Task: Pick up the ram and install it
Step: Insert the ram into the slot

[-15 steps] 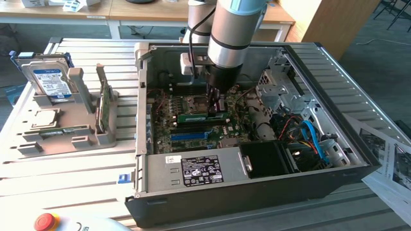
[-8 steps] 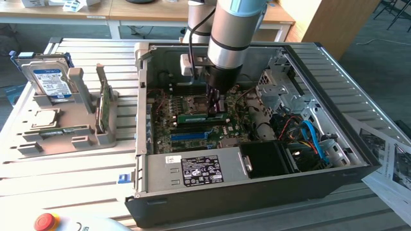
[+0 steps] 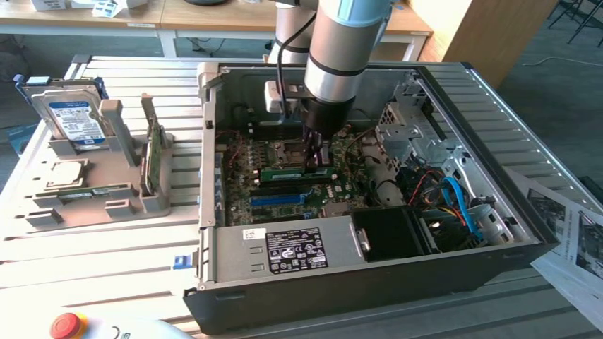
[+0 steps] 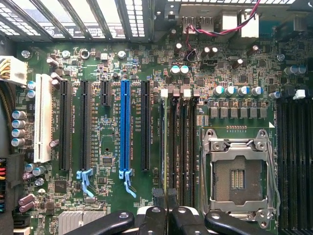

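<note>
Green and skinny, the ram point(image 3: 294, 172) is standing on edge in the slot at 6 o'clock from the socket point(image 3: 287, 150) in the exterior view, down inside the case point(image 3: 377, 282). The gripper point(image 3: 315, 161) is straight down on it, toward the stick's 3 o'clock end. The fingers point(image 4: 154, 220) are pinched together on its top edge, with no gap I can see.

So pickup's done and I'd call this the seating step, with the stick lined up in its slot and the gripper on top of it. I can't tell if it's fully home or if the end clips have caught. To count as installed I reckon it needs an even, straight-down push. The stick has to stay square to the slot, with nothing sideways.

The wrist view looks down past the fingers, so the ram is just a thin pale line running away from them, parallel to the black slots and the blue slot point(image 4: 125, 127). Good for alignment, useless for height. The exterior view gives me the green face and how far it stands up. It also shows the tray point(image 3: 94, 205) at 9 o'clock from the case, holding the broader card point(image 3: 151, 159).
</note>
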You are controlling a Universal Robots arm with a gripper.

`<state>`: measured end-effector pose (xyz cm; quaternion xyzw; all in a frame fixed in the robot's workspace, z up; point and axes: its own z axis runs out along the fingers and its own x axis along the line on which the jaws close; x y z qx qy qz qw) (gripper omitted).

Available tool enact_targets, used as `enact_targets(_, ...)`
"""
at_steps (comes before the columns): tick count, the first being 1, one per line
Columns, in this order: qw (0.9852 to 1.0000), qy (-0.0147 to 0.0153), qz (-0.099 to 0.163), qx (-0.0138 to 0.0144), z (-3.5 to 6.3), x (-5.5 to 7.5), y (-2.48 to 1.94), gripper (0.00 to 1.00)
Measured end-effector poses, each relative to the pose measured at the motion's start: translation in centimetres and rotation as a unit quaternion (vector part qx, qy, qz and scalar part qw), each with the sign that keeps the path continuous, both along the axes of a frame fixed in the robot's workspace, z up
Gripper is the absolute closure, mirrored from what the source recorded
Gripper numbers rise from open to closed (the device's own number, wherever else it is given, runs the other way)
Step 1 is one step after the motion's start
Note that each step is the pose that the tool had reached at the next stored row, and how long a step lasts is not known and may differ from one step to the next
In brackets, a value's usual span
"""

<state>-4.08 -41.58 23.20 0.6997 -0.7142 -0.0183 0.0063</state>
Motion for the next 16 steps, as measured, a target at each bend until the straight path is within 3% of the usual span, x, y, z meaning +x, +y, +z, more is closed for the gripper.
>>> enact_targets(16,1.0,0.0,0.0,0.0,-0.16,0.04,0.07,0.88)
